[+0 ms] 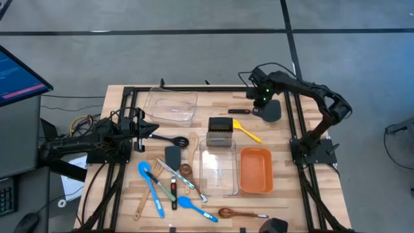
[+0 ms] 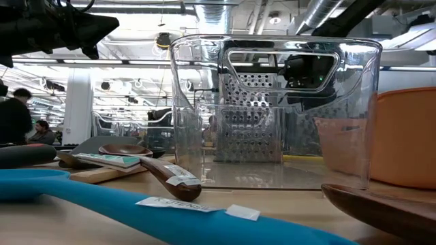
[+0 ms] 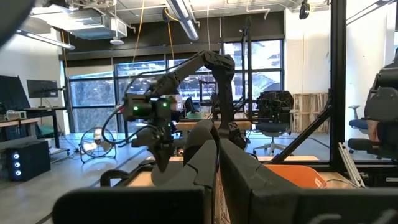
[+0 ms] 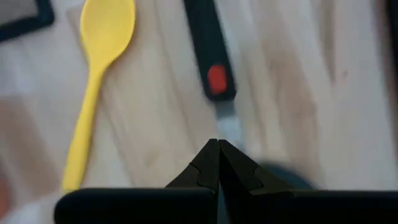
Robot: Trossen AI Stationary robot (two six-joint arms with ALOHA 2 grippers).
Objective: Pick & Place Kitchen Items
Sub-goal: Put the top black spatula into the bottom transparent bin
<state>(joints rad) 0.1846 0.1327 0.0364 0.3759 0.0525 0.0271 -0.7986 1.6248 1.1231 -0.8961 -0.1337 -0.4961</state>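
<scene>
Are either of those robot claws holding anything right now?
No. The right gripper is shut and empty above a black-handled utensil; the left gripper is shut, holding nothing.

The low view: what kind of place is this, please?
Probably a robotics lab or open workshop: exposed ceiling ducts, office chairs and large windows lie beyond the wooden table, where two robot arms work.

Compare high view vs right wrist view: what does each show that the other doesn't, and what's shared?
Only the high view: the left claw shut at the table's left edge, the steel box grater, the orange bin, two clear bins and the blue spoons.
Only the right wrist view: a close look at the red mark on the black handle.
Both: the right claw, shut, the yellow spoon and the black-handled utensil.
</scene>
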